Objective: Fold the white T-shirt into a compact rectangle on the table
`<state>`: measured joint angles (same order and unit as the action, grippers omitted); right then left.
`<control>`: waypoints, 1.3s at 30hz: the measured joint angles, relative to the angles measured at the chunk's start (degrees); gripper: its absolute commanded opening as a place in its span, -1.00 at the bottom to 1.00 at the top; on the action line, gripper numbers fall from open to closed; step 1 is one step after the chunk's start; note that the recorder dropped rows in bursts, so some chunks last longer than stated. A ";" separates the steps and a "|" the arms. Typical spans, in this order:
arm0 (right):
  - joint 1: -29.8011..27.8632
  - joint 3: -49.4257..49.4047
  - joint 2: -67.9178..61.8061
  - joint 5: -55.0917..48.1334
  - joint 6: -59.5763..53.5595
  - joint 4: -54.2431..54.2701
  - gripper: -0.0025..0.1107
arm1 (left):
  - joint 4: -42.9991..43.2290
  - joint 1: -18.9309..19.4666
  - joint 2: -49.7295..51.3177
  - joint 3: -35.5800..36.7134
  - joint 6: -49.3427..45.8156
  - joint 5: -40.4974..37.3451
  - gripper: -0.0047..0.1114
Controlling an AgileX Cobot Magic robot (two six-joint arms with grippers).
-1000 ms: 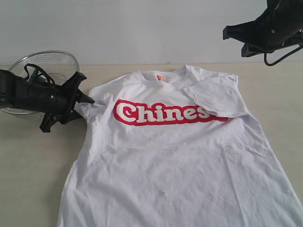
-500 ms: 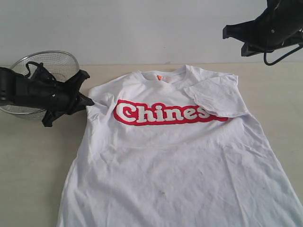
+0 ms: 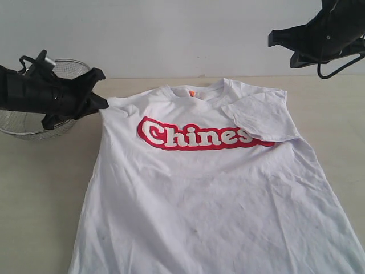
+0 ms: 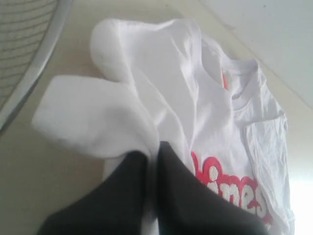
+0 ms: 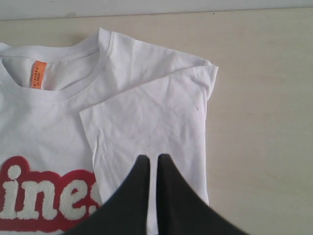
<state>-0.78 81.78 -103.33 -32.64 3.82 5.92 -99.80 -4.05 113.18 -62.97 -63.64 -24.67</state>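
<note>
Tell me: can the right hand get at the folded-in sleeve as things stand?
Probably yes: the right hand hangs above the folded-in sleeve, which lies uncovered on top of the white T-shirt.

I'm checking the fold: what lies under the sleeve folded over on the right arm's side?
Under the folded sleeve is the chest of the white T-shirt. The red lettering runs beneath the sleeve's edge, and whatever follows "Chines" is covered.

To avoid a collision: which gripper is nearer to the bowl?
Left. The left gripper is beside the bowl, jaws shut on the shirt sleeve; the right gripper hangs high, across the shirt.
</note>
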 measured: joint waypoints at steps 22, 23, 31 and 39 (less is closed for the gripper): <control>0.00 0.00 0.00 -1.41 0.11 0.00 -0.96 | 1.89 -10.58 -0.75 -0.12 -6.08 11.84 -0.84; 0.00 0.00 0.00 -1.41 0.19 0.10 -0.96 | 1.87 -11.28 -0.75 -0.12 -6.72 12.45 -0.84; 0.00 0.00 0.00 -2.12 0.19 1.26 -0.96 | 5.01 -18.00 1.31 -0.24 -10.15 17.40 -0.84; 0.00 0.00 0.00 -2.49 0.19 2.26 -0.96 | 11.52 -22.91 2.94 -0.24 -10.54 21.97 -0.84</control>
<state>-0.78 81.78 -103.33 -35.13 4.01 8.18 -88.28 -26.96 116.12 -63.21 -74.18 -2.70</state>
